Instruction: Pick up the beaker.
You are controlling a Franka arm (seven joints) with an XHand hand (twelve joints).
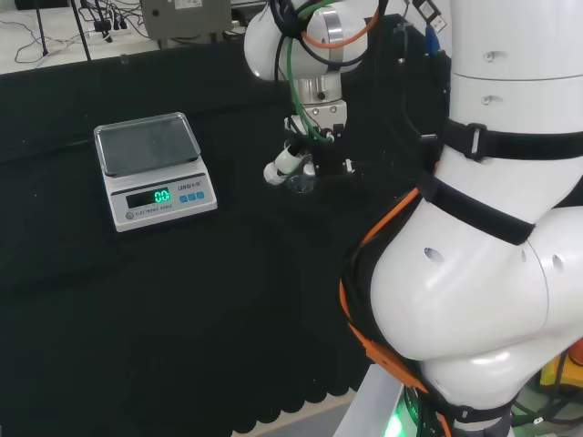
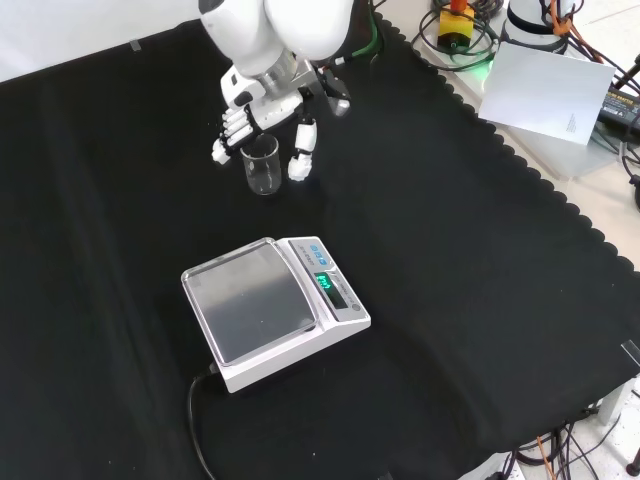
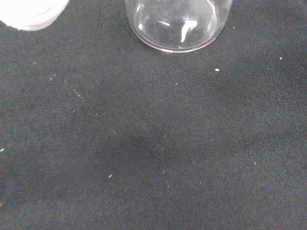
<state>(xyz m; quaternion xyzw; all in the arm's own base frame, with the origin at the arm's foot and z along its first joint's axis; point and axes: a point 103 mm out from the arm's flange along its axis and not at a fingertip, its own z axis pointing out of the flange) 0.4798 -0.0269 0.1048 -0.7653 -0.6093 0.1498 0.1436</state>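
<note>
Robot hand poised around the beaker, grasp not yet closed.

Head view: the robot hand (image 1: 296, 162) hangs low over the tabletop (image 1: 182, 300) right of the scale (image 1: 155, 170), the beaker (image 1: 300, 180) faint beneath it. Front view: the upright beaker (image 2: 262, 165) stands between fingers (image 2: 231, 130) and thumb, which look spread on either side; curling them in comes next. The scale (image 2: 272, 308) sits nearer, well apart, so nothing blocks. Wrist view: the beaker's base (image 3: 178, 26) rests on the cloth.
</note>
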